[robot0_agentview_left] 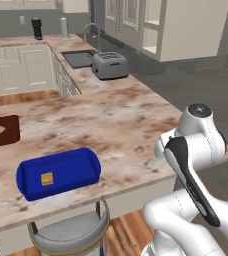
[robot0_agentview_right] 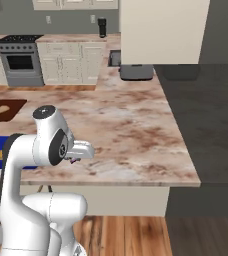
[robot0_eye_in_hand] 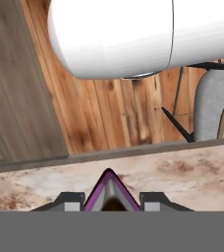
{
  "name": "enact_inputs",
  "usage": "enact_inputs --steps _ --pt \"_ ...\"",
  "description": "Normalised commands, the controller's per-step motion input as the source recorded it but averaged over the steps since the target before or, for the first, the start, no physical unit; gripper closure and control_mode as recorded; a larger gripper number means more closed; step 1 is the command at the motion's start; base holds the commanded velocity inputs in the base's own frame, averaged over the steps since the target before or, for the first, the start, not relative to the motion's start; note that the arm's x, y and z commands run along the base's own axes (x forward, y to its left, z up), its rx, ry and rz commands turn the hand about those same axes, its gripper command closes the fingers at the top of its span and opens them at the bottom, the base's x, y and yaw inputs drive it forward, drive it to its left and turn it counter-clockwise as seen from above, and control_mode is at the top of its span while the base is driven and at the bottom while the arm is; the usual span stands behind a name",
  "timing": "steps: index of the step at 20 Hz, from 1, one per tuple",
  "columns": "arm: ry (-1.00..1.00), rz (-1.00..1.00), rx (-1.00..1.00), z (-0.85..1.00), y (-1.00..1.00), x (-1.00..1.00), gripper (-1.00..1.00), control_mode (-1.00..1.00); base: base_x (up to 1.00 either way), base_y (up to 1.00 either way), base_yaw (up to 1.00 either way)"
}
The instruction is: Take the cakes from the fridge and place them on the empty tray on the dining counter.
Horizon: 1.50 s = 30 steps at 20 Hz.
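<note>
My hand (robot0_eye_in_hand: 112, 199) is clamped on the chocolate cake wedge (robot0_eye_in_hand: 112, 193), soft and crumbly, over the counter's (robot0_agentview_left: 116, 120) near edge.

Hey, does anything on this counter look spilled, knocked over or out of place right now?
Nothing stands out. The blue tray sits flat on the counter with one golden cake square inside. The toaster stands upright by the sink. The gripper holds a chocolate cake wedge above the counter edge.

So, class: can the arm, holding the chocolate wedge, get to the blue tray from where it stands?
Probably yes. The blue tray sits near the counter edge beside the arm, and nothing stands between them.
</note>
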Motion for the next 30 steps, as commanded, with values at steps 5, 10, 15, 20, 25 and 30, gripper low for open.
enact_inputs --steps 5,10,15,20,25,30 --pt "0.0 0.0 0.0 0.0 0.0 0.0 1.0 1.0 0.34 0.0 0.2" --pt "0.0 0.0 0.0 0.0 0.0 0.0 1.0 1.0 0.24 0.0 0.24" --pt "0.0 0.0 0.0 0.0 0.0 0.0 1.0 1.0 0.17 0.0 0.24" --pt "0.0 0.09 0.0 0.0 0.0 0.01 1.0 -1.0 0.05 0.0 0.14" --pt "-0.03 0.29 -0.03 0.0 0.18 0.0 1.0 -1.0 0.0 0.0 0.0" --pt "-0.06 0.26 -0.07 0.0 0.78 0.08 1.0 -1.0 0.0 0.0 0.0"
